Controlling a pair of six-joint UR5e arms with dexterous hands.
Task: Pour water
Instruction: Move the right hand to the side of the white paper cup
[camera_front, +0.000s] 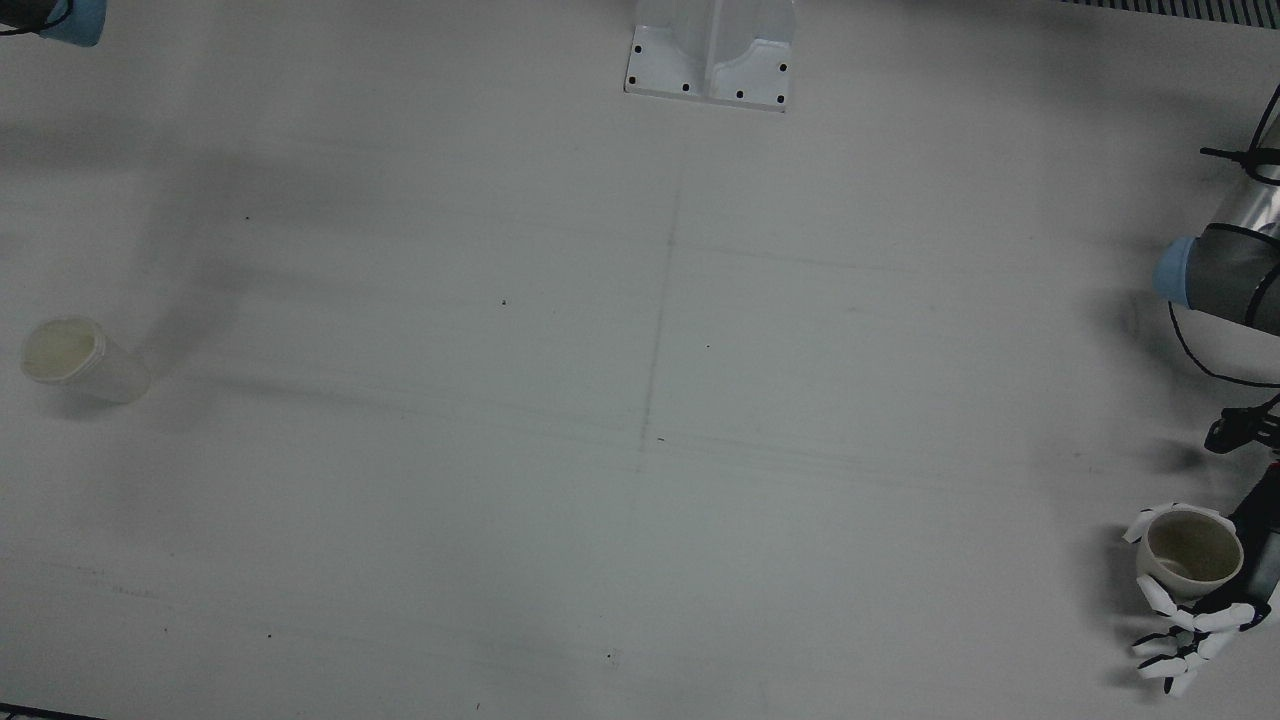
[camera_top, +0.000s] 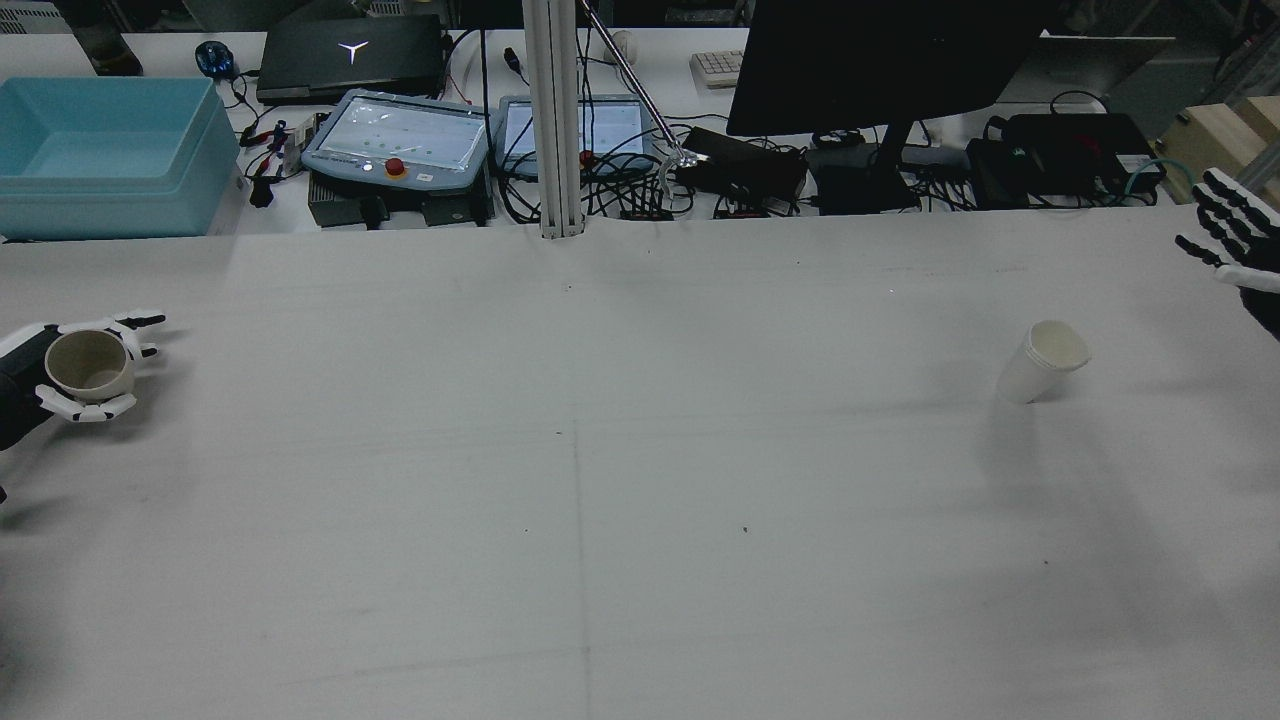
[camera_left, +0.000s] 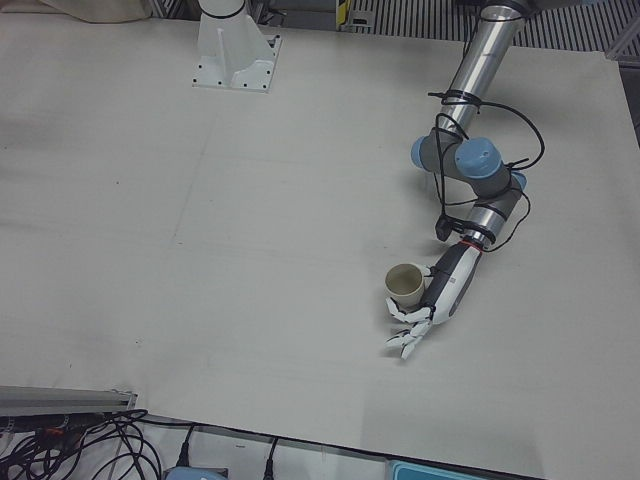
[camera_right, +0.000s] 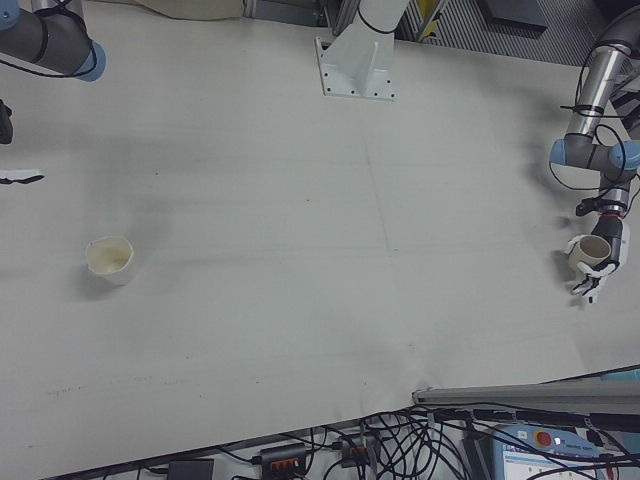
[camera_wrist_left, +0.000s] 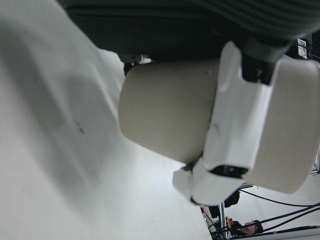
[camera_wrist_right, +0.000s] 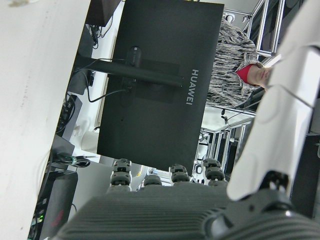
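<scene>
A beige paper cup (camera_top: 88, 362) stands upright at the table's far left edge in the rear view, inside my left hand (camera_top: 45, 385), whose fingers wrap both sides of it. The cup also shows in the front view (camera_front: 1192, 548), the left-front view (camera_left: 405, 283) and, close up, the left hand view (camera_wrist_left: 170, 117) with a white finger (camera_wrist_left: 235, 125) across it. A second white cup (camera_top: 1043, 362) stands alone on the right, also seen in the front view (camera_front: 75, 357) and the right-front view (camera_right: 110, 260). My right hand (camera_top: 1235, 235) is open, fingers spread, raised at the far right edge, apart from that cup.
The white pedestal base (camera_front: 710, 60) is bolted at the table's robot side. Beyond the far edge are a blue bin (camera_top: 105, 150), a post (camera_top: 553, 120), teach pendants (camera_top: 400, 135), a dark monitor (camera_top: 880, 60) and cables.
</scene>
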